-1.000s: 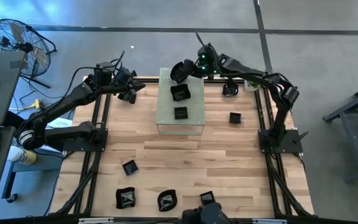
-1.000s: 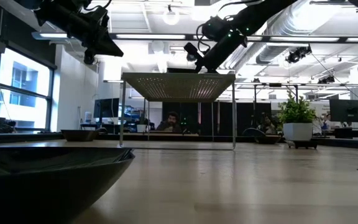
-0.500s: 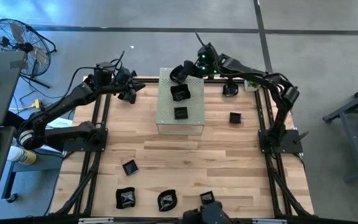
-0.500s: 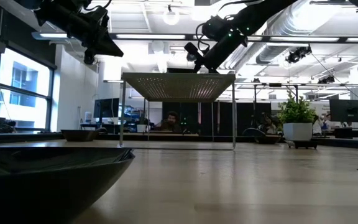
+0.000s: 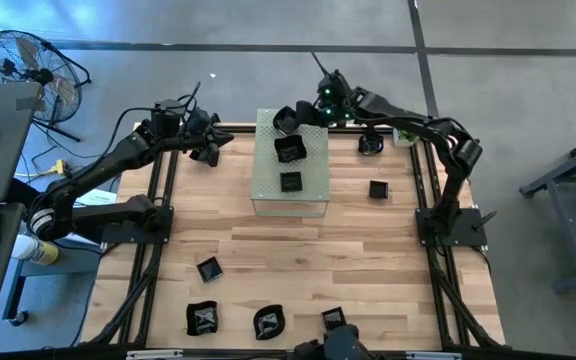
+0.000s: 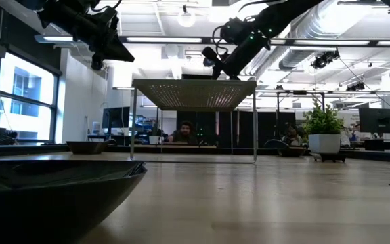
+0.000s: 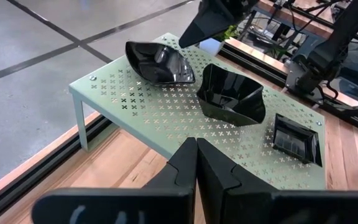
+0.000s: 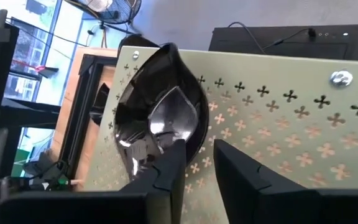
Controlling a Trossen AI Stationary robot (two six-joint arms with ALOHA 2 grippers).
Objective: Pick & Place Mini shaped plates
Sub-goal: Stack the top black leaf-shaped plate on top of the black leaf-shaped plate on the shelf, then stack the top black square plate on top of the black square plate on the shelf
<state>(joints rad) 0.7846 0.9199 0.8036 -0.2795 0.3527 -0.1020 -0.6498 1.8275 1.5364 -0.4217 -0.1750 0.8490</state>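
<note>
The pale green perforated stand [image 5: 313,195] sits at the table's far middle. Two glossy black mini plates [image 5: 289,149] [image 5: 290,181] lie flat on its top. My right gripper [image 5: 303,112] is over the stand's far edge, opening around a third, rounded plate [image 5: 285,119]. That plate also shows in the right wrist view [image 8: 160,115] and the left wrist view [image 7: 160,62]. More plates lie on the wood: two to the stand's right [image 5: 370,143] [image 5: 378,188] and several near the near edge [image 5: 208,268]. My left gripper [image 5: 208,152] hangs shut to the stand's left, holding nothing. My right gripper is letting go of the rounded plate's rim [image 8: 191,146]. One finger [image 8: 169,165] lies over the dish's hollow and the other [image 8: 235,165] stands outside it. The fingers come slanting down from the table's far right. The plate is tilted, its lower side at the stand's top [image 7: 142,81].
The stand's front half [image 7: 166,130] holds a small square plate. A small potted plant [image 6: 323,125] stands at the table's far right. Dark rails [image 5: 158,200] run along both sides. A fan [image 5: 23,60] and a desk lie off the table's left. A person [image 6: 187,130] sits in the room behind.
My right gripper has begun to let go of the rounded plate, so in the high view the plate looks smaller and nearer the stand's top than a second ago. The left arm has kept still.
</note>
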